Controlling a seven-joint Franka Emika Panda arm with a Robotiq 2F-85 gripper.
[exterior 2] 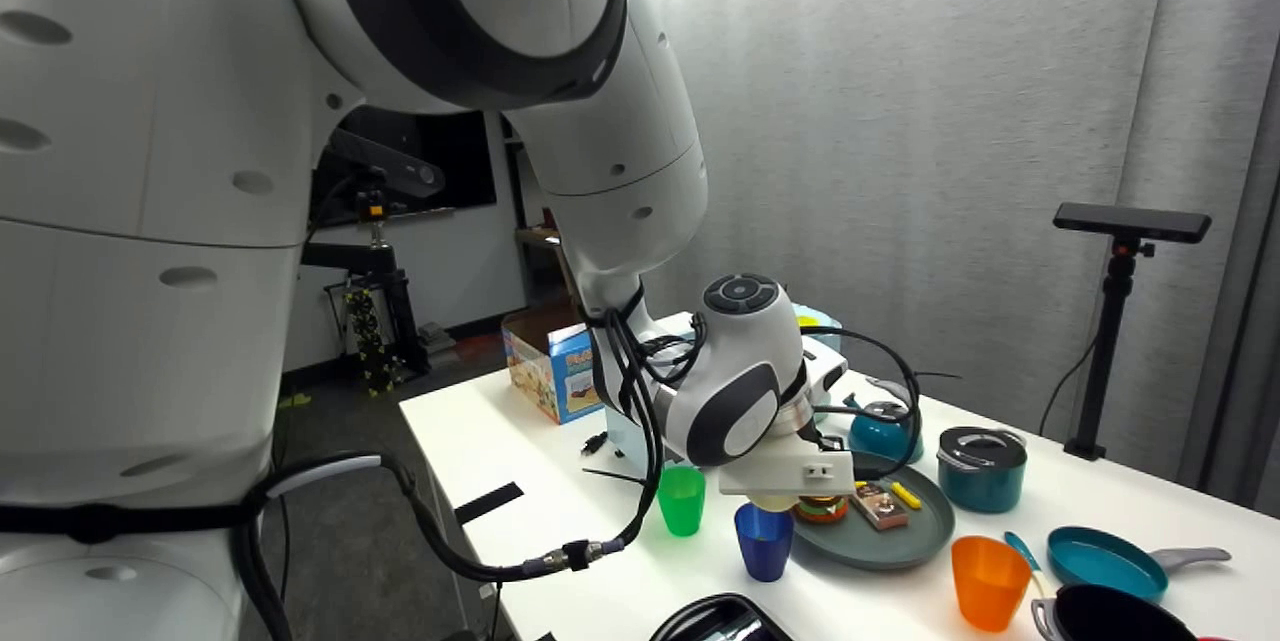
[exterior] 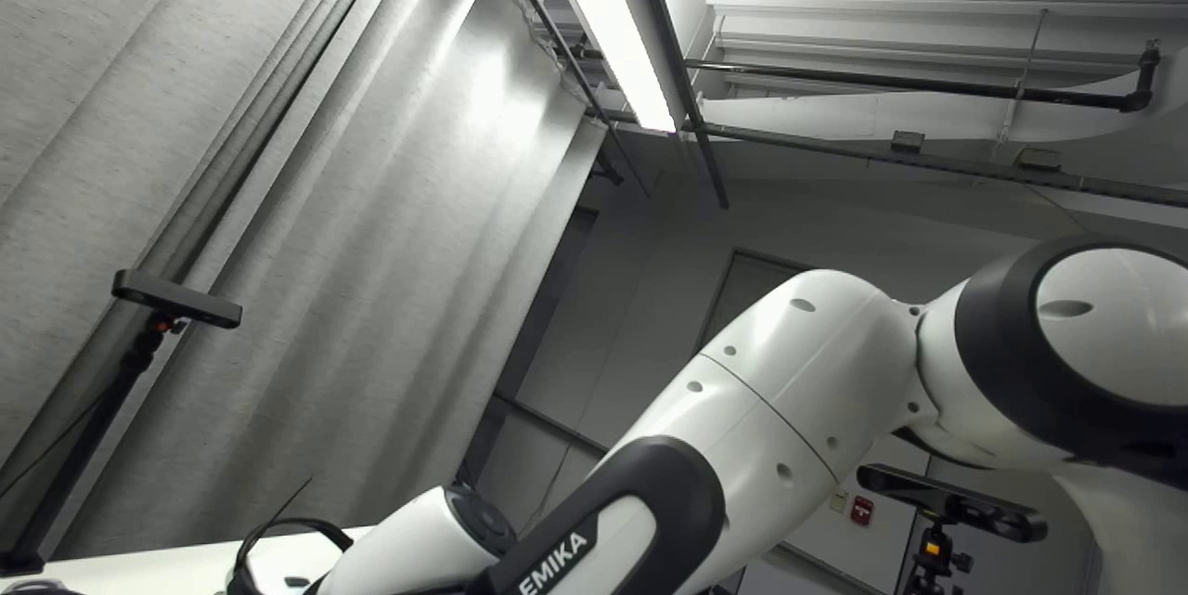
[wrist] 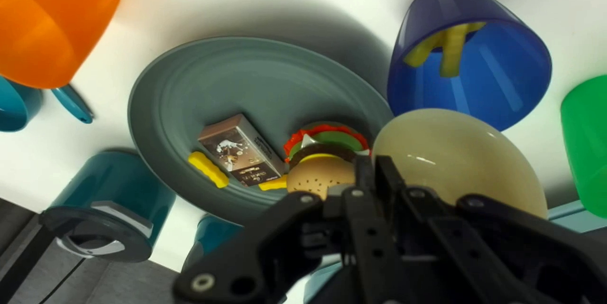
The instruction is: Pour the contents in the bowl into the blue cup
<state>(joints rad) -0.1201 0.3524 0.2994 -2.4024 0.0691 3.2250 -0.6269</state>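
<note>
The cream bowl (wrist: 455, 157) is tilted and held at the edge of the blue cup (wrist: 507, 76) in the wrist view. My gripper (wrist: 372, 166) is shut on the bowl's rim, its fingertips pinched close together. Yellow fry-like pieces (wrist: 453, 50) lie inside the blue cup. The blue cup stands upright on the table in an exterior view (exterior 2: 764, 546), with a small part of the bowl (exterior 2: 772, 502) showing just above it. I cannot tell whether anything is in the bowl. The fingers are hidden in both exterior views.
A grey-green plate (wrist: 246, 71) beside the cup holds a toy burger (wrist: 327, 166), a small box (wrist: 242, 150) and yellow pieces (wrist: 207, 169). A green cup (exterior 2: 682, 501), an orange cup (exterior 2: 988, 581), a teal pot (exterior 2: 982, 471) and a teal pan (exterior 2: 1105, 561) stand around.
</note>
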